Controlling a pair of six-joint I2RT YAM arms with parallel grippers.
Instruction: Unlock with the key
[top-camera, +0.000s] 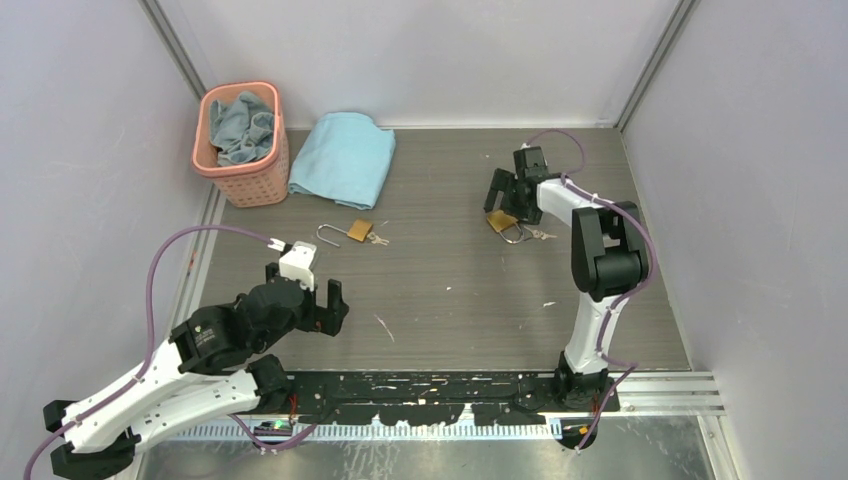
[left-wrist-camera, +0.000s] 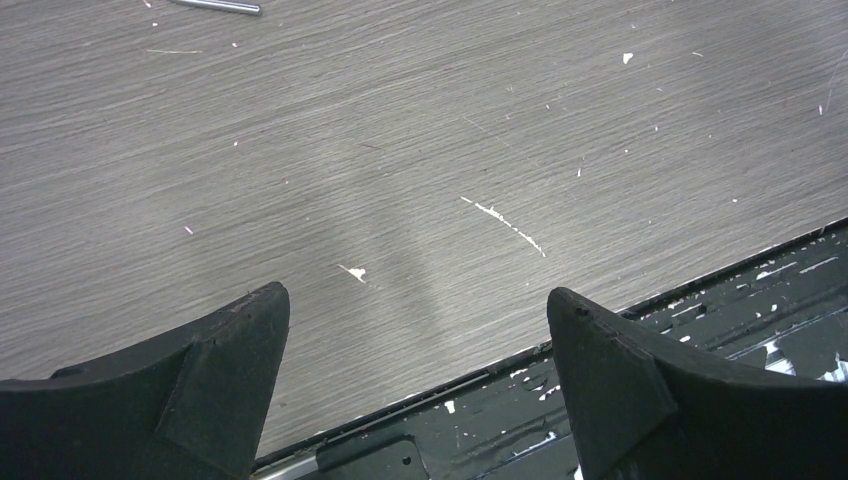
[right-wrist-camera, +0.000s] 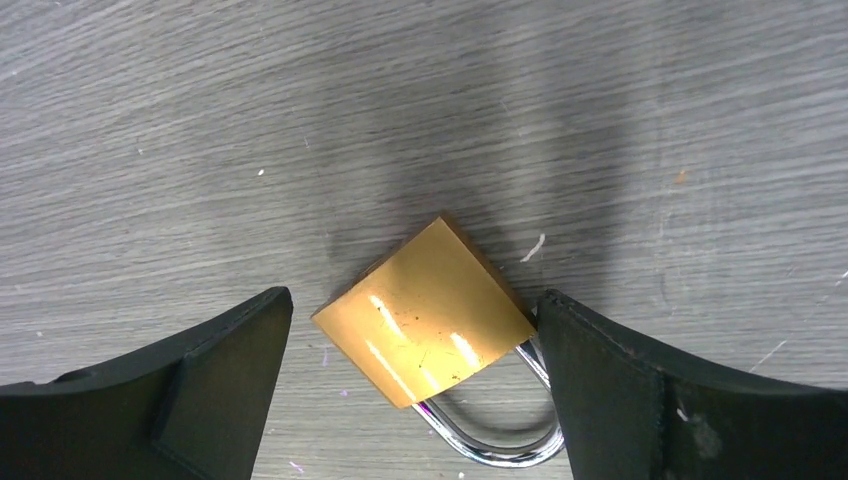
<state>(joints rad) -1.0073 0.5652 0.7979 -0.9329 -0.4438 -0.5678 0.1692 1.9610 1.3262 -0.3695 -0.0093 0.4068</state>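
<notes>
Brass padlock with a silver steel shackle lies flat on the grey wood-grain worktop, right of centre in the working area. It is directly under the right end effector. That end effector is spread wide and holds nothing, with one black finger on each side of the lock's body. The lock sits off centre in the gap: its right corner and shackle are touching or just beside the right finger, and there is clear space on the left.

The lock's long axis, from body to shackle, runs diagonally across the line along which the fingers would close. The shackle points toward the wrist and slightly right, and the keyway end faces away and left. No key shows at that end in the wrist view. From above, a small silvery key lies on the worktop just beside the lock on its right, apparently not inserted.

My judgement is that closing from this pose would pinch the body corner to corner and might twist it. Turning the wrist to square up with the flat sides looks like the point to settle first.

The left end effector is also wide open and empty, over bare worktop near the front edge, well apart from this lock. It is nearer to a second brass padlock with keys lying mid-worktop.
</notes>
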